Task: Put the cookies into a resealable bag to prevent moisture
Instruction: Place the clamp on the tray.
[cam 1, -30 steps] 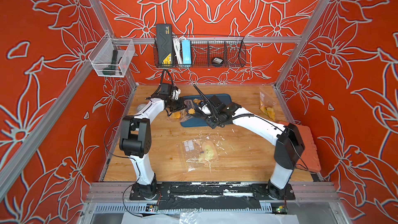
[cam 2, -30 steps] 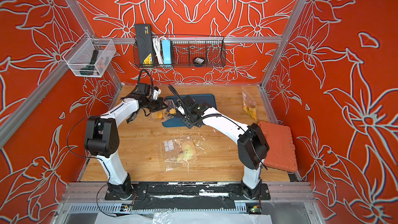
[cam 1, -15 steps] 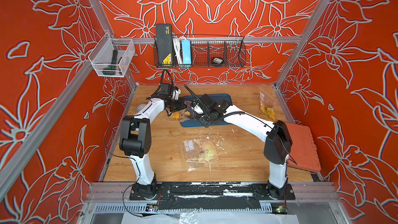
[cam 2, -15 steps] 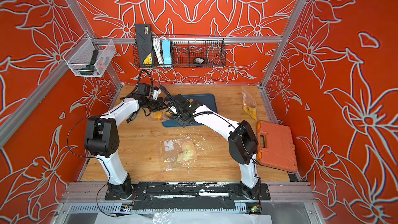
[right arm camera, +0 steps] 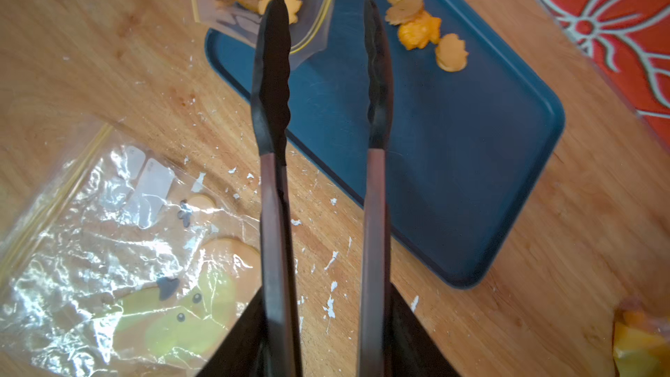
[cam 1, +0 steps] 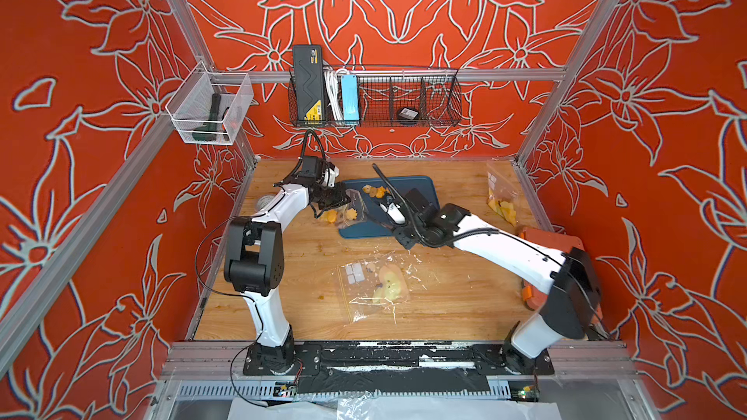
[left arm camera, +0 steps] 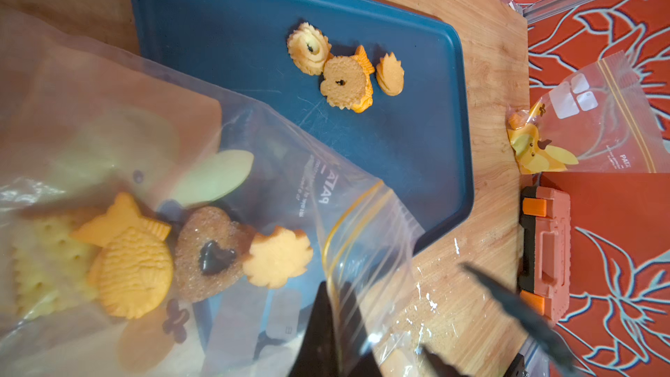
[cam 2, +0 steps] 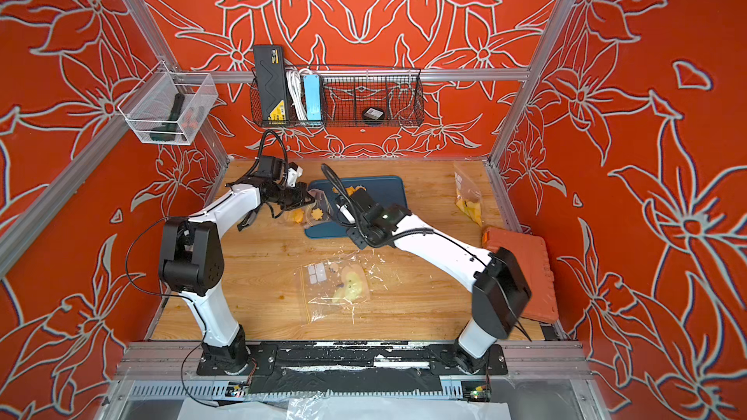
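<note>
While scanning from above, only orange specks of cookies [cam 1: 331, 216] beside the left gripper [cam 1: 336, 200], right at the left edge of the blue tray [cam 1: 408, 184].

Down at the left wrist view, far more on show: fingers [left arm camera: 321, 328] pressed together on the lip of the resealable bag [left arm camera: 348, 219], its mouth lying over the tray's rim. Inside it, a fish, a heart with a dark centre, a leaf-edged round and a pale square cracker, all touching. Four more out on the tray, bunched and overlapping.

Over at the right wrist view, right gripper [right arm camera: 324, 320] closed on black tongs [right arm camera: 272, 103], tong arms standing apart, nothing between the tips, one tip lined up with the bag's mouth. Also shows a second bag [right arm camera: 127, 266], flat, with a yellow cartoon print, on the counter [right arm camera: 544, 230], white flecks scattered beside it.

Back up top, a third bag [cam 1: 499, 191] by the right wall and an orange case [cam 1: 545, 236] partly behind the right elbow.

Against half a second ago: right arm drawn back from the bag, elbow swung out over that case; left arm and bag unmoved.
</note>
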### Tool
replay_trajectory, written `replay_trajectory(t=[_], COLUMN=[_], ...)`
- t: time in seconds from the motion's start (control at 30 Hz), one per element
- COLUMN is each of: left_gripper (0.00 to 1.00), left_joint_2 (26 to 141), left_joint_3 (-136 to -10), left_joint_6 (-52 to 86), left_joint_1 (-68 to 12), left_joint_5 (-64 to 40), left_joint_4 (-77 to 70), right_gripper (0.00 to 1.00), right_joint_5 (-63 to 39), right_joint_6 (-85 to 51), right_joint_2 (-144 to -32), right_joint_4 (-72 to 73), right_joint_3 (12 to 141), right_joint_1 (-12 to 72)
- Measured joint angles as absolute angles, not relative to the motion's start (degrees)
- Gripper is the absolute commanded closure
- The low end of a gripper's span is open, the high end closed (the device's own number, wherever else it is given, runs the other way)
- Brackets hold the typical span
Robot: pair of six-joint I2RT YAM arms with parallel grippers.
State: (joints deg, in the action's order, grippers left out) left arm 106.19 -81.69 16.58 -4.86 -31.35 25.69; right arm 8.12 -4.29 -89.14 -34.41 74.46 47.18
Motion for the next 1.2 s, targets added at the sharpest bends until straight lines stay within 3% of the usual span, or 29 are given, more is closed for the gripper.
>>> replay_trajectory(t=[0.27,0.63,0.93,1.2], left_gripper=[1.00,1.00,1.00,1.00], left_joint_2=[105.0,91.5,81.7,77.1], left_joint_3=[-80.4,-76.0,-73.6,-71.1], left_joint_6=[16.7,18.0,20.4,24.1], left_joint_1=[-4.9,-4.9,-6.0,-14.0], left_joint_5=[-30.8,-30.5,-31.4,-30.6], left_joint_4=[24.1,21.7,23.7,25.5], right_gripper=[0.51,0.50,0.33,0.28], right_joint_5=[10.4,7.9,6.6,5.0], right_joint_6=[-16.1,-18.1,-19.2,-19.5], right_joint_2=[-84.7,-90.1,-93.9,-94.3], right_joint_4=[-31.6,-31.2,-30.6,-29.9], right_joint_3=[60.7,58.3,57.3,56.7], right_joint_1=[35.0,32.8,32.0,31.7])
